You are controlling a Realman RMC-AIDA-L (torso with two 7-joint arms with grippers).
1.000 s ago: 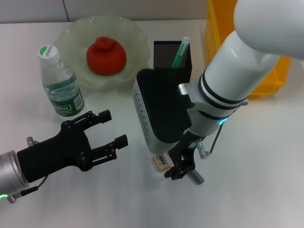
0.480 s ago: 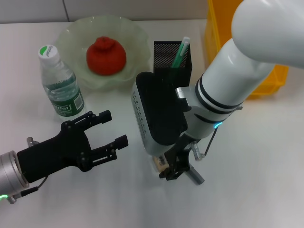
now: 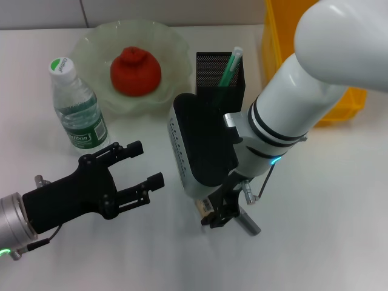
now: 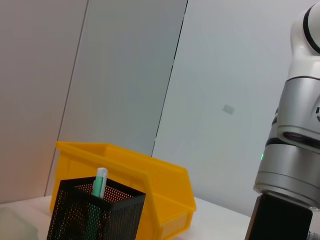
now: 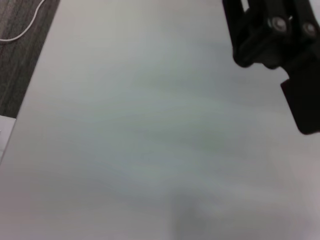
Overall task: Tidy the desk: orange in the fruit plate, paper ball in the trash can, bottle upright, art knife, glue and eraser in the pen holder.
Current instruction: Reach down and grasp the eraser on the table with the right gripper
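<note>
**Right hand down at the eraser, low on the worktop**

From the head camera, you see the eraser (image 3: 205,208) as a tiny tan block, mostly hidden behind the right hand (image 3: 218,212). It lies on the white worktop (image 3: 327,230), in front of the pen holder (image 3: 219,76). So little of it shows that you cannot tell which way its long side runs. The right hand points down at the worktop with its dark fingers (image 3: 225,214) right at the block; whether they are clamped on it you cannot tell. A short grey cylinder (image 3: 247,223) lies just beside them. Your left hand (image 3: 144,167) hovers to the left of the eraser, well apart from it, its two fingers spread with nothing between them. The bottle (image 3: 77,109) stands upright beside the fruit plate (image 3: 91,45), where the orange (image 3: 135,71) sits. A green stick (image 3: 230,68) leans in the pen holder, and the trash can (image 3: 351,100) lies behind the right arm.

From the left wrist camera, the pen holder (image 4: 95,212) stands in front of the yellow trash can (image 4: 150,180), the green stick (image 4: 99,182) poking above its rim.

From the right wrist camera, you get bare pale worktop (image 5: 125,125) and black hand parts (image 5: 280,45) at one corner; the eraser does not show.
</note>
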